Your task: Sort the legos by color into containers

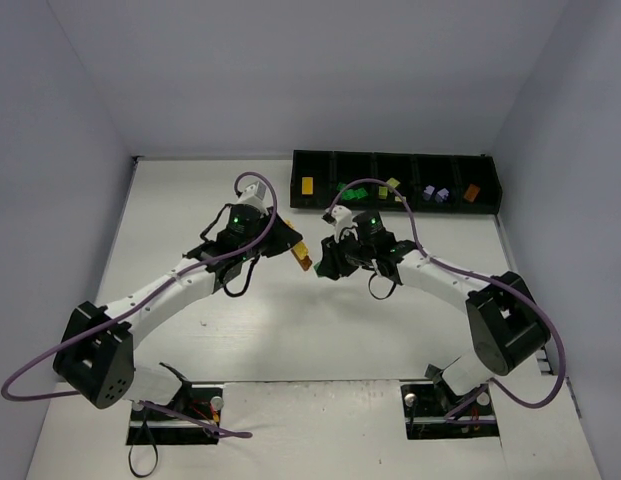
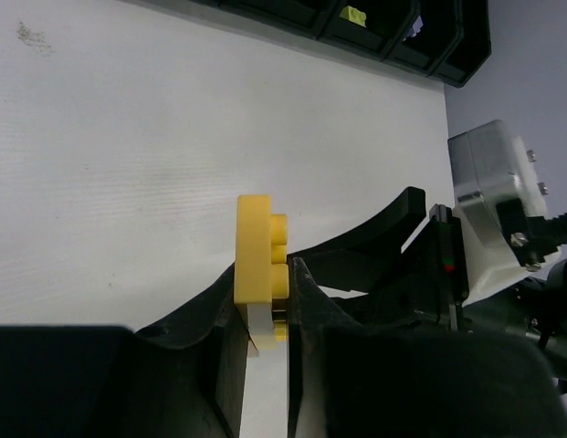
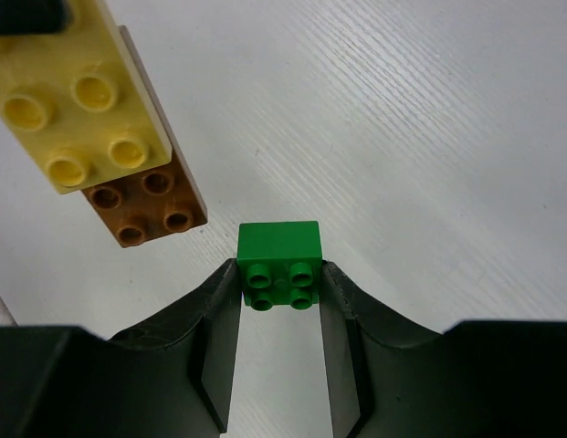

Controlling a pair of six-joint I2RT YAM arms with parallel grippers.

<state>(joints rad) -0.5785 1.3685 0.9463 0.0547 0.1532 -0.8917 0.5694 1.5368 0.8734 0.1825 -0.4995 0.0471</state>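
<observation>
White table [image 1: 290,330], grey walls: green brick [image 3: 279,251] looks like a light, rigid, slick four-stud block, best pinched on flat opposite walls. Right gripper [image 3: 279,285] is closed on it exactly so, on the near side of the tray [image 1: 410,157]. Left gripper [image 2: 265,297] is clamped tight on a longer yellow brick [image 2: 256,246] backed by a brown brick [image 3: 151,205], also near-side of the tray; that stack may split if twisted.

The white table [image 1: 190,220] carries a long black five-compartment tray [image 1: 390,156] along its far right edge. The left arm base [image 1: 175,415] and right arm base [image 1: 452,412] sit at its near edge. A faint dark mark [image 2: 32,36], perhaps a smudge, shows on the surface.
</observation>
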